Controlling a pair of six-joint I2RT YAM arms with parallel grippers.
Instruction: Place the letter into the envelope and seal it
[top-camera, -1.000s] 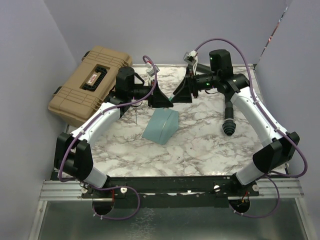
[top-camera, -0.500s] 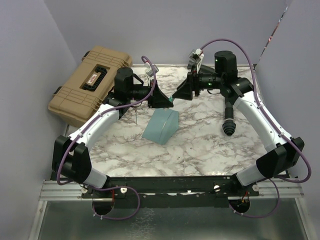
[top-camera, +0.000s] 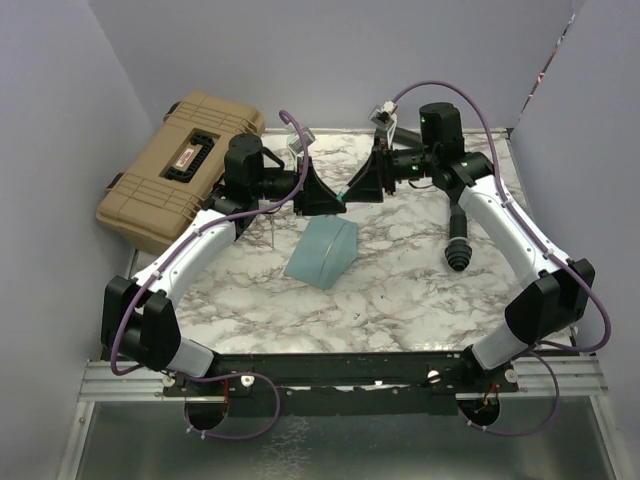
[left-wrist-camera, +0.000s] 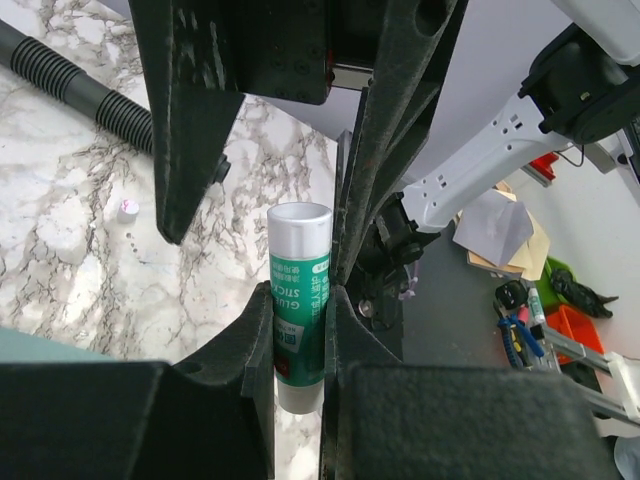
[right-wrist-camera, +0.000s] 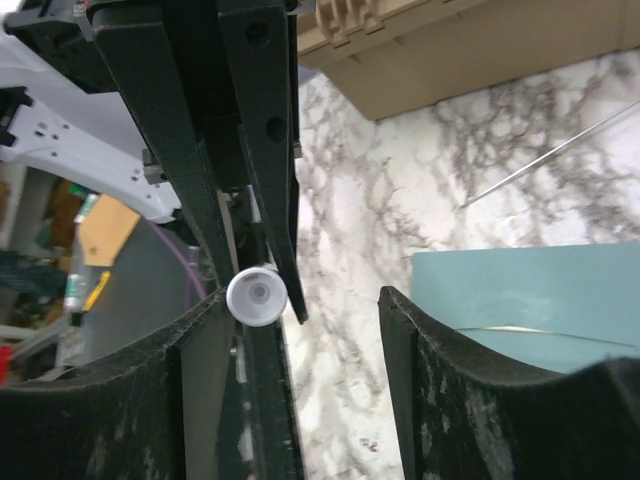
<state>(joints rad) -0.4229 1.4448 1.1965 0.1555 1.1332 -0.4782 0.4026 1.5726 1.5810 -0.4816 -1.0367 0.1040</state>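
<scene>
The left gripper (top-camera: 338, 198) is closed tight on a green and white glue stick (left-wrist-camera: 299, 300), and holds it up above the table (top-camera: 400, 285). The right gripper (top-camera: 354, 191) is wide open. It faces the left one, tip to tip, with its two fingers on either side of the stick's white end (right-wrist-camera: 257, 295), which sits close to one finger. I cannot tell if they touch. The envelope (top-camera: 322, 253) lies flat on the table just below and in front of both grippers, with nothing on top of it. I cannot tell where the letter is. A tan case (top-camera: 180, 170) sits at the back left, close behind the left arm. A black ribbed hose (top-camera: 458, 245) lies on the right, by the right arm. A thin rod (top-camera: 271, 231) is just left of the envelope. A tiny pale cap (left-wrist-camera: 128, 209) lies on the table near the hose.
</scene>
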